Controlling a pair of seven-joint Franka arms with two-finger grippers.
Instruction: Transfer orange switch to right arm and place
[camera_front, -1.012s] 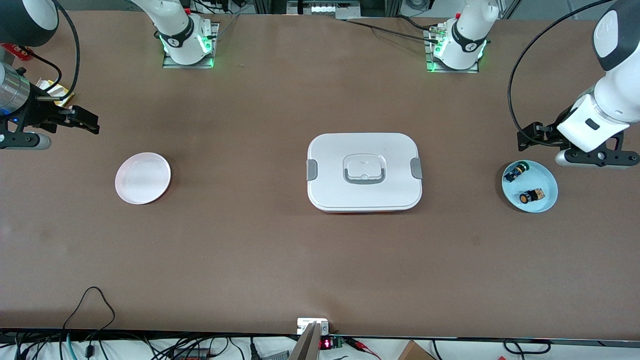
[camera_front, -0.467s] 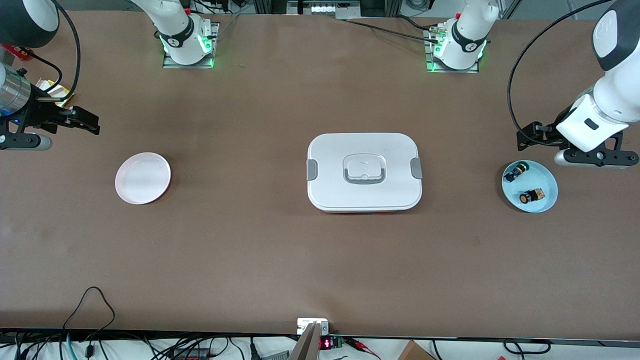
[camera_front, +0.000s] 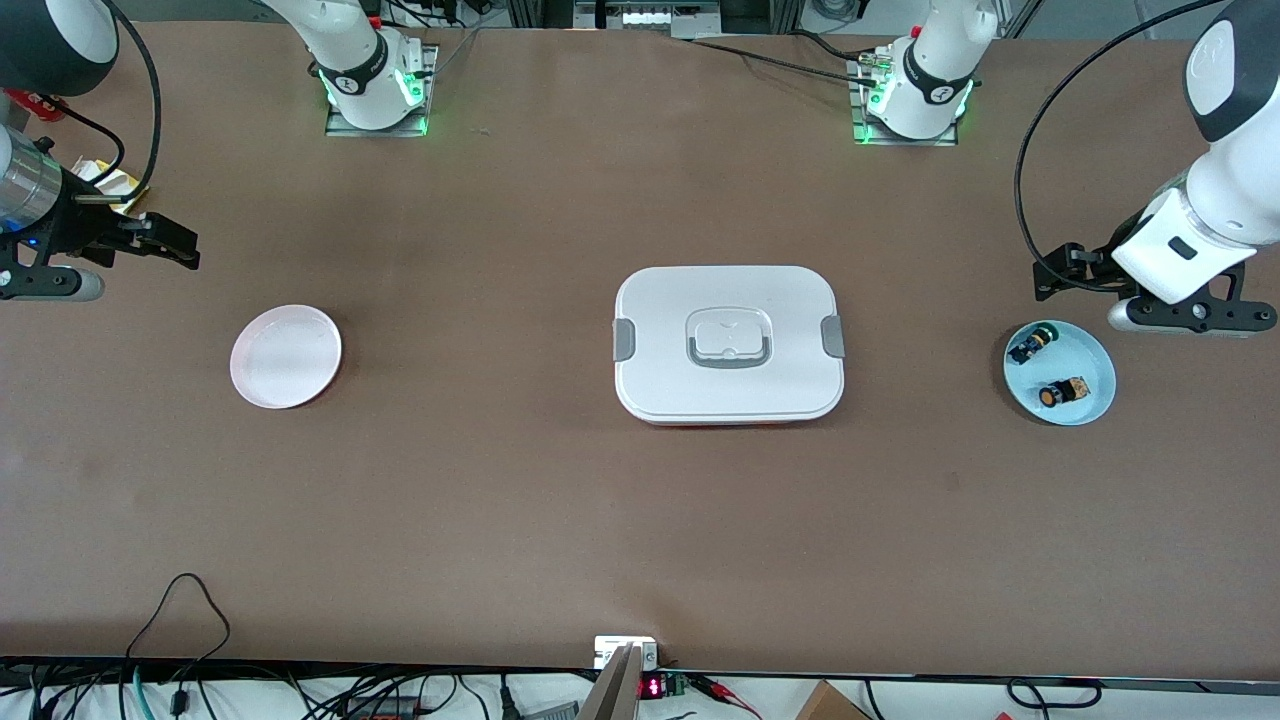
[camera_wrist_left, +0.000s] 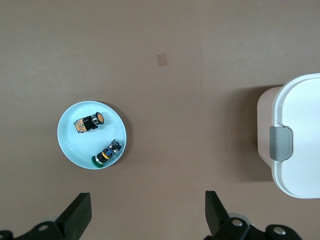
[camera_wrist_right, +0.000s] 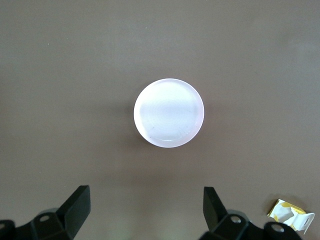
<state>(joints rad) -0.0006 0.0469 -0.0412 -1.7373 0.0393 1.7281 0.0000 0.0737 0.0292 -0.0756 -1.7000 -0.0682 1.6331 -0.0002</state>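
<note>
Presently, front view: orange switch lying in light blue dish, left arm's end; my left gripper nearer arm, over table beside dish, jaws spread, empty. Right gripper waits, spread, empty.
Left wrist view: switch axis flat, roughly along finger line.
Right wrist view: pink plate empty.

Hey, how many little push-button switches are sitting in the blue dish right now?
2. Both lie in the blue dish at the left arm's end of the table: the orange switch nearer the front camera, the green-ringed switch farther from it. None appear hidden.
</note>
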